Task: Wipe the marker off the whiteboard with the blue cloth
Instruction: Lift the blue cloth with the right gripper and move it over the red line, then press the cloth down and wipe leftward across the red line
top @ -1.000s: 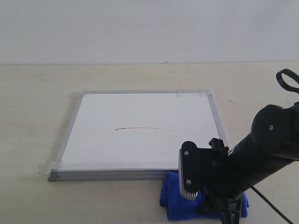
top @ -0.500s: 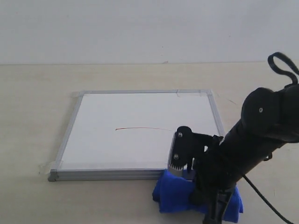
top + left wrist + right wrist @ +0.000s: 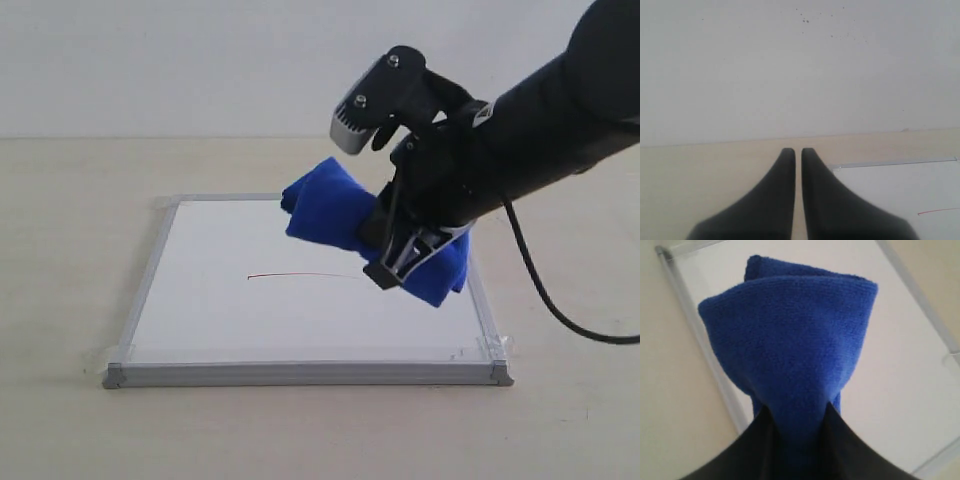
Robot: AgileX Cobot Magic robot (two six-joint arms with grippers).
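Gripping blue cloth [image 3: 328,208] above whiteboard [image 3: 215,325]

Beige tabletop [image 3: 70,180], plain white wall [image 3: 160,60]

My right gripper [image 3: 795,411] has lifted the blue cloth [image 3: 322,208] off the table [image 3: 60,250]; it now hangs over the whiteboard [image 3: 215,325].

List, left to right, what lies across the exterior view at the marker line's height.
Left frame of the whiteboard → marker → cloth → cable. The right gripper overlaps the cloth, so it is left out.
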